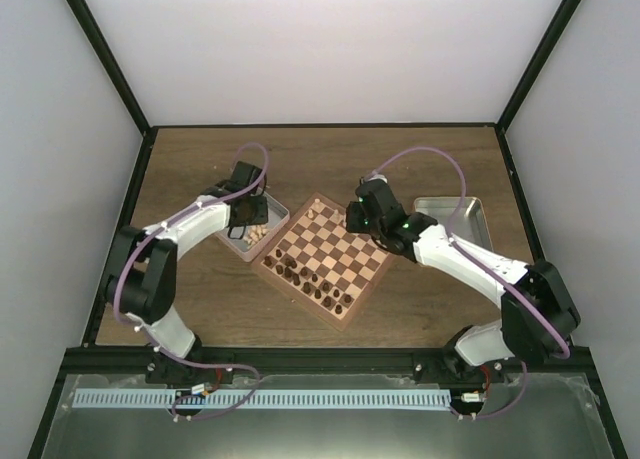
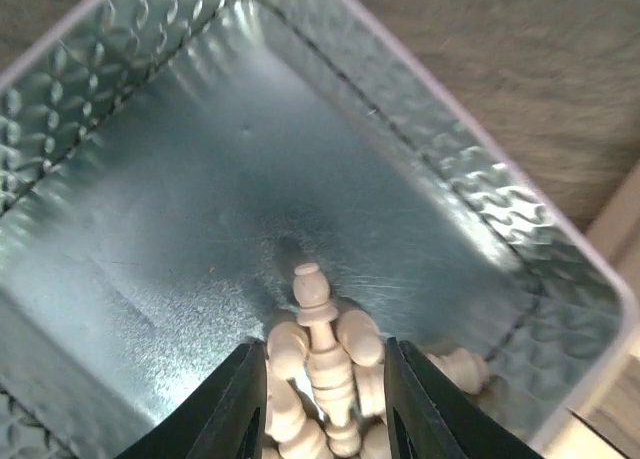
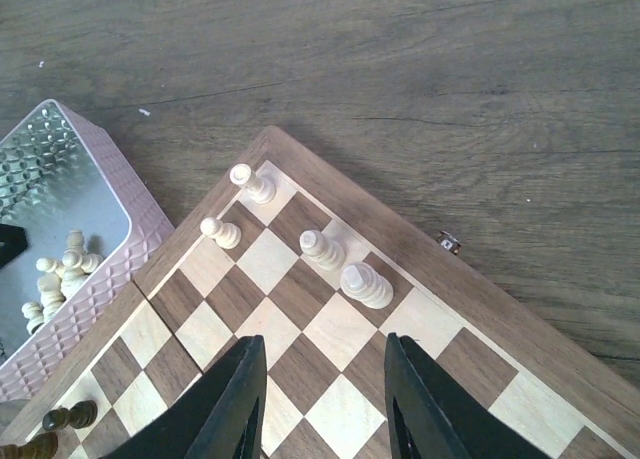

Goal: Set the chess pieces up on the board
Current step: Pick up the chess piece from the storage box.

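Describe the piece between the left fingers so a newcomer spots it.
Start at the silver tray left of the board; beige chess pieces are heaped in one corner. The target piece between the left fingers lies on top. It is the longest, its knobbed tip pointing at the bare tray floor.

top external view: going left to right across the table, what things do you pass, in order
left metal tray holding loose beige chess pieces → board → right metal tray
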You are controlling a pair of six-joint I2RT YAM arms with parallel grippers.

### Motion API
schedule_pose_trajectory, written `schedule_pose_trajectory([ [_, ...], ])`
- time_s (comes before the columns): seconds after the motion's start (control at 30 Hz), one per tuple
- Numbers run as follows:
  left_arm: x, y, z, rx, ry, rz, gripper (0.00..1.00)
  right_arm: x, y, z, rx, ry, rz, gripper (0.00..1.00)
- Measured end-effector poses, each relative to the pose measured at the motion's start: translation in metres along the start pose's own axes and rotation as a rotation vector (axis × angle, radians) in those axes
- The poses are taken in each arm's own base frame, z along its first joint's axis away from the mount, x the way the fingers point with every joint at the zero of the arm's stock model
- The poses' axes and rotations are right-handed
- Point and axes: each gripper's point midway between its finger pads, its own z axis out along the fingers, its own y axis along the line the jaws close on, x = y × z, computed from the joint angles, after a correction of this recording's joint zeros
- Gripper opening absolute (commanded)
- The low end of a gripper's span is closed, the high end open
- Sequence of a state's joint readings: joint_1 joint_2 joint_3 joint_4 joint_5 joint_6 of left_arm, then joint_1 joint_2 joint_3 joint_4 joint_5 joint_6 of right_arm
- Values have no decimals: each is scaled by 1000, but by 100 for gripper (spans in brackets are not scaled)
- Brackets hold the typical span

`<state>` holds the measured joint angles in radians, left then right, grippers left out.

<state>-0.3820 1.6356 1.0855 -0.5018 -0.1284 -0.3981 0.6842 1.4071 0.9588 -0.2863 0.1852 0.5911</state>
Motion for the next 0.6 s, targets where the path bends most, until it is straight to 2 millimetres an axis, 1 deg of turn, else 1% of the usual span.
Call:
schedule_pose_trajectory([
  [0.1, 11, 7, 21, -31, 55, -5, 33, 1, 1, -2, -16, -7, -5, 35],
  [0.13, 14, 10, 26, -43, 69, -8, 29, 2, 1, -2, -19, -8, -5, 35],
  [0.2, 18, 15, 33, -66, 85, -13, 27, 3, 1, -2, -25, -5, -8, 35],
  [0.27, 21, 19, 38, -81, 94, -17, 26, 3, 2, -2, -32, -6, -10, 35],
  [0.4, 20, 21, 40, -84, 92, -26, 19, 1, 5, -2, -44, -14, -9, 35],
  [0.6, 17, 23, 43, -76, 82, -35, 18, 1, 5, -2, -46, -14, -8, 35],
])
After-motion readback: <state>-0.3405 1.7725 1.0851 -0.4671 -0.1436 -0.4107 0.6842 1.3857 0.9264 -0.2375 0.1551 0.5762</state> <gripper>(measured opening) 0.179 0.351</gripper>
